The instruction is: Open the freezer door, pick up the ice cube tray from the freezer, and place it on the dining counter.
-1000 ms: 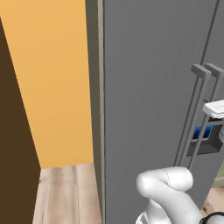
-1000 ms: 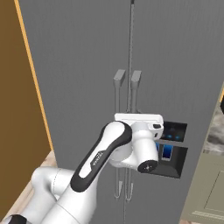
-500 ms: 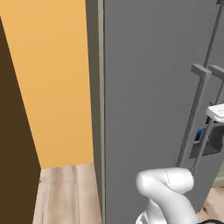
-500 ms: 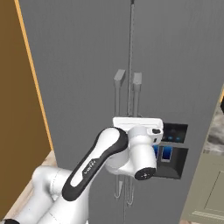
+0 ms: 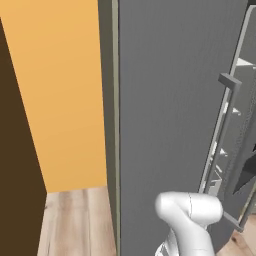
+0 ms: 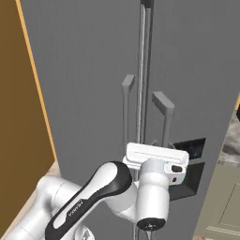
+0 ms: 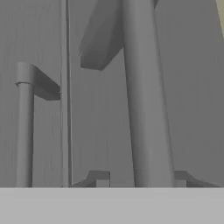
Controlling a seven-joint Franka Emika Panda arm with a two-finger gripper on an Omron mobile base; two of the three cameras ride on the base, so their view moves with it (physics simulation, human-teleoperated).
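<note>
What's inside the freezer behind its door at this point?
The freezer door looks slightly ajar. Through the gap at its edge, the left base view shows slivers of white shelves. The door covers the rest, so no ice cube tray can be seen.

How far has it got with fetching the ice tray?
Done: the freezer door is cracked open, with white shelves showing in the gap. In hand: the gripper straddles the door's handle, jaws not clamped. Left: swinging it wide, lifting out the ice cube tray, setting it on the dining counter.
</note>
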